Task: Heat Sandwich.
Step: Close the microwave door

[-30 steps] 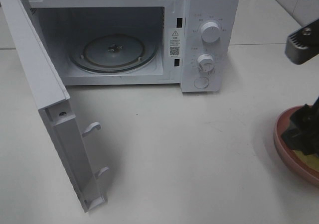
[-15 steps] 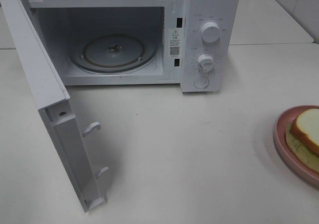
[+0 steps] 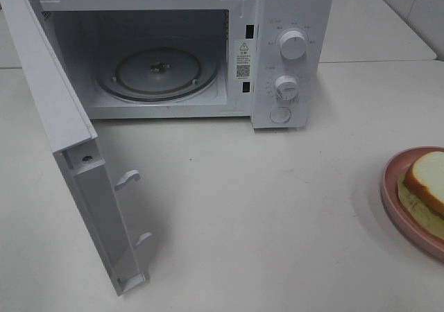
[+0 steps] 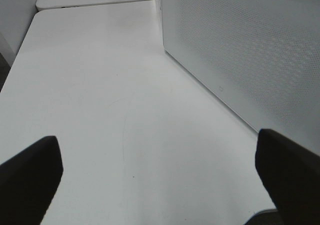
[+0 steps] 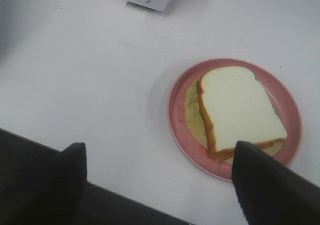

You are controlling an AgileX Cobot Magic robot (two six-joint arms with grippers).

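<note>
White and bare over most of its top, the desk [image 3: 277,215] fills the exterior high view from the near edge to a seam at the far side. On its far left part stands a white microwave [image 3: 208,0], the largest thing on it, with its cavity facing the near side. Its door [image 3: 62,132] is swung fully open to the left and reaches toward the near edge, two latch hooks sticking out of its inner face. Inside the cavity a round glass turntable [image 3: 158,73] lies flat on the floor. On the control panel at the right of the cavity sit two round knobs, an upper knob [image 3: 292,44] and a lower knob [image 3: 285,87], with a round button below them.

At the right edge of the desk, well apart from the microwave, lies a round pink plate [image 3: 390,194], partly cut off by the frame. The sandwich [image 3: 424,187] rests on that plate, its top slice of white bread with a tan-orange crust shifted so that the pale yellow-green layer under it shows at the side.

Neither arm appears in the high view. The left gripper [image 4: 160,180] has its dark fingers [image 4: 30,175] spread wide above bare desk beside the perforated side of the microwave, holding nothing. The right gripper [image 5: 160,180] hovers above the plate, its fingers [image 5: 267,185] spread wide and empty.
</note>
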